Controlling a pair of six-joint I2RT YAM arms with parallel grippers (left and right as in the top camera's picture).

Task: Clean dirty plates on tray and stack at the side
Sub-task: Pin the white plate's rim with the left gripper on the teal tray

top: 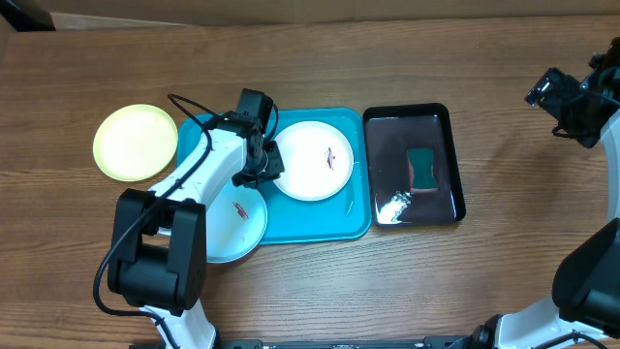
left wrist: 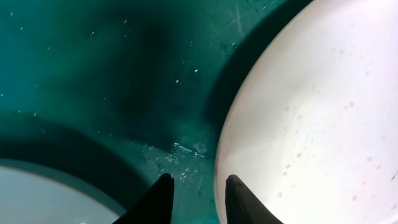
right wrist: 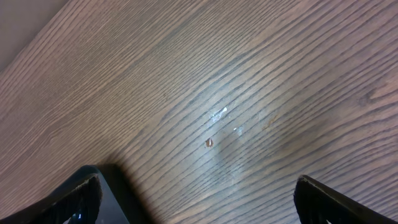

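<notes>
The left gripper [left wrist: 198, 182], jaws narrowly apart and not visibly clamping, is straddling the rim of the white plate [left wrist: 311, 124], which is lying on the tray [left wrist: 93, 74]; appearing light, stiff and slick, the plate is best pinched at that thin rim.

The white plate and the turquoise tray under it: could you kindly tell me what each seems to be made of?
White plate: probably plastic, smooth with a soft sheen. Its rim is thin and even, and the left wrist view shows faint reddish specks on the surface.
Turquoise tray: likely moulded plastic with a semi-gloss finish. It has rounded corners and a raised rim, and fine scuffs show up close.
</notes>
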